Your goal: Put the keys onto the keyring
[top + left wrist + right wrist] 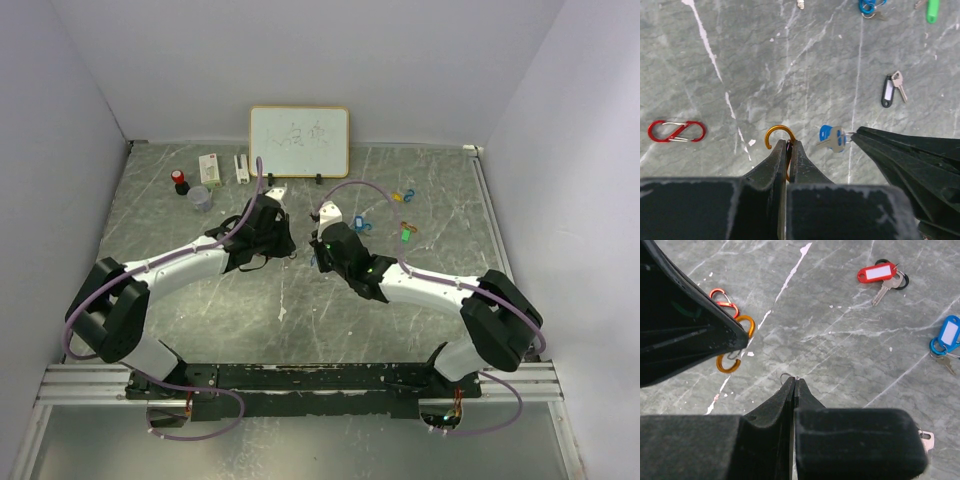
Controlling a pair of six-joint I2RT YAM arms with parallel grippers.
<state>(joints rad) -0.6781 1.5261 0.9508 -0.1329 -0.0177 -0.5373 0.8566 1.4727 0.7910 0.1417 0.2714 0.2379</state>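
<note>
— Orange clip [779,134]: who has it?
— The left gripper [789,146]. Its jaws are pressed together on the clip's middle with nothing but the metal between them. One curl arches free above the fingertips, and the right wrist view shows a curl on each side of the grip.
— And the right gripper [794,381]?
— Closed as well, the fingers meeting with no gap to see. A thin wire loop [785,376] pokes out at the very tips, pinched there.
— What hangs from it?
— In the left wrist view, a blue key tag [825,134] with a silver key dangles off that tip. It is just beside the orange clip, at about the same height.
— Touching the clip?
— No, apart; a strip of the grey veined table [790,60] shows between them.
— The other keys?
— Lying flat on the table beyond the grippers: a red key tag [876,273], a black key tag [887,91], a second blue key tag [950,334] and a green key tag [932,10], which sits at the frame edge. A red clip [676,131] lies well off to the side of the left gripper
</note>
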